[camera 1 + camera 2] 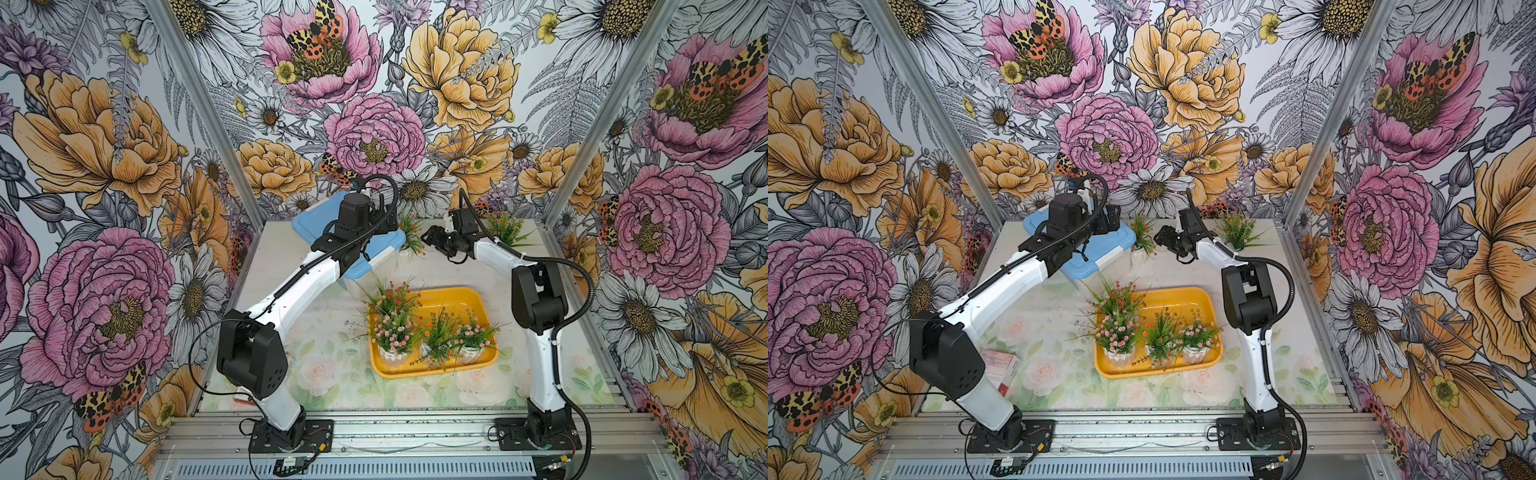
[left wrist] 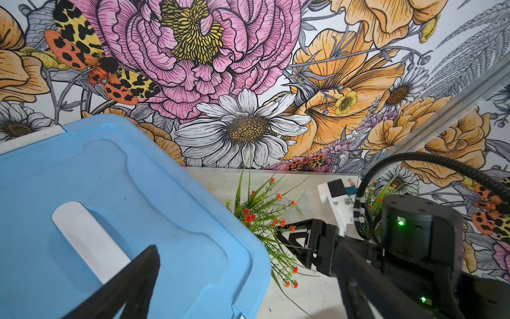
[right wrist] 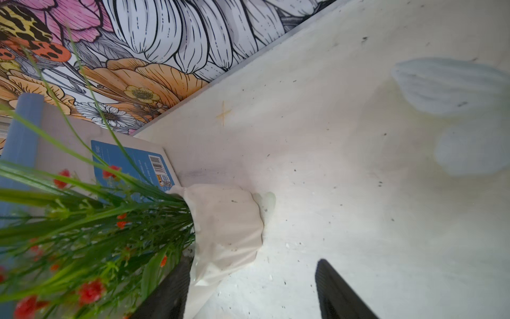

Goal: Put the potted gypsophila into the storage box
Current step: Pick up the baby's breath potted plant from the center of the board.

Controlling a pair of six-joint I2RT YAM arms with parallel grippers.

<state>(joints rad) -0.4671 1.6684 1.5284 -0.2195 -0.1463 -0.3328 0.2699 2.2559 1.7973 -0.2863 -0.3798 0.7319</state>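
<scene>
In both top views there are six potted gypsophila [image 1: 392, 332] [image 1: 1119, 332]. Four clumps stand in the one storage box [image 1: 482, 301] [image 1: 1202, 300], with three white pots showing. Two more stand on the table [image 1: 324, 316] at the back. One of those, the orange-flowered plant [image 1: 409, 232], is just beside the single blue-lidded box [image 1: 305, 226]; the far plant [image 1: 505, 228] is near the back right corner. The right gripper [image 1: 428, 240] [image 1: 1160, 239] points sideways at the orange-flowered plant, just short of its leaves.

In the left wrist view, the left gripper [image 2: 248, 248] hangs over the blue lid near its white handle [image 2: 82, 234]. One finger is sharp and a blurred one sits well apart, so the jaws are spread and empty.

In the right wrist view, the plant's white pot [image 3: 226, 221] stands upright on the table. One finger is just beside it, and whether they touch I cannot tell. The other finger [image 3: 339, 292] is well clear. The jaws gape wide and clasp nothing.
</scene>
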